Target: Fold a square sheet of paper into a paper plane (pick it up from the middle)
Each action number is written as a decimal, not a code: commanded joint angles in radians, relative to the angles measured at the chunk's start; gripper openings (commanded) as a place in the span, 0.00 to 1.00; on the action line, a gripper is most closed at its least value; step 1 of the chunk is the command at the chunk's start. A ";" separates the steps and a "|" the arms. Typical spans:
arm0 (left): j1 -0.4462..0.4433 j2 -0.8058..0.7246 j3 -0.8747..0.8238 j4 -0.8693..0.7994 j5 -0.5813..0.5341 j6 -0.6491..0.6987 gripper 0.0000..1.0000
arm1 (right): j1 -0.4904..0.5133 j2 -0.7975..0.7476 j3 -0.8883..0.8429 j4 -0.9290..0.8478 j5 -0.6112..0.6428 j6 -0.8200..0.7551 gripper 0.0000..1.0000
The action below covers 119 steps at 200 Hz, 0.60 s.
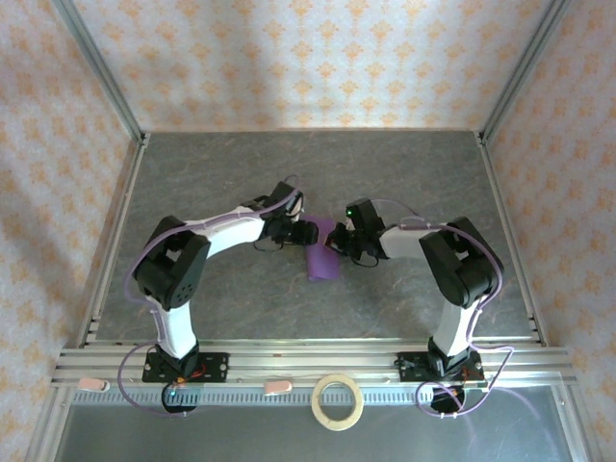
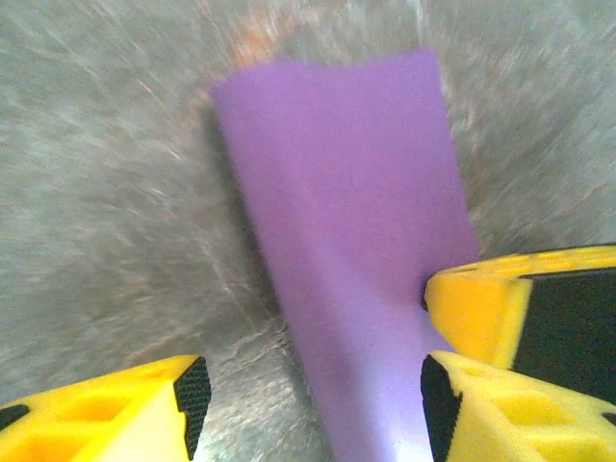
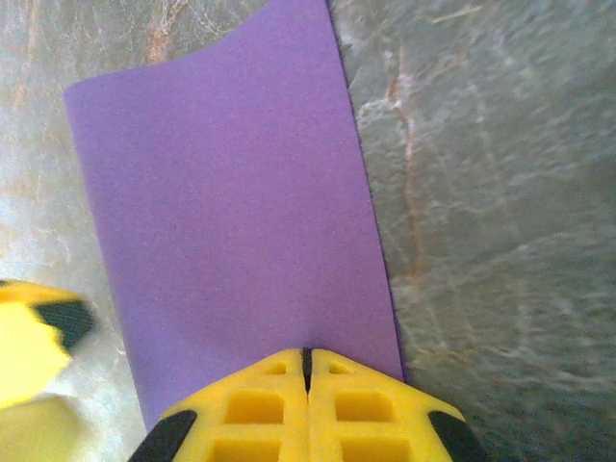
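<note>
We judge the purple sheet point(image 3: 231, 192) light, limp and crease-prone, so it is best held at the edges. Right pincer point(image 3: 308, 361) clamps its edge, fingers together. The left pincer point(image 2: 313, 395) straddles it, parted, gripping nothing.

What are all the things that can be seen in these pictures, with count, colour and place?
sheet of paper: one, purple, a narrow rectangle, middle of the table between the two grippers.
tape ring: one, tan, near edge, in front of the arm bases.
table: one, grey marbled, inside a metal frame.
walls: three, cream with orange pattern, around the table.
left gripper: one, yellow and black, open, over the paper.
right gripper: one, yellow and black, shut, tips at the paper's edge.
</note>
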 commanded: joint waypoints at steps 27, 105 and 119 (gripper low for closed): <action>0.052 -0.148 -0.111 0.194 0.116 -0.134 0.47 | -0.082 0.027 -0.003 -0.259 0.026 -0.232 0.00; 0.048 -0.054 -0.168 0.535 0.475 -0.388 0.00 | -0.116 0.060 -0.005 -0.265 -0.044 -0.244 0.00; 0.039 -0.026 -0.144 0.505 0.480 -0.379 0.00 | -0.116 0.056 -0.007 -0.265 -0.038 -0.238 0.00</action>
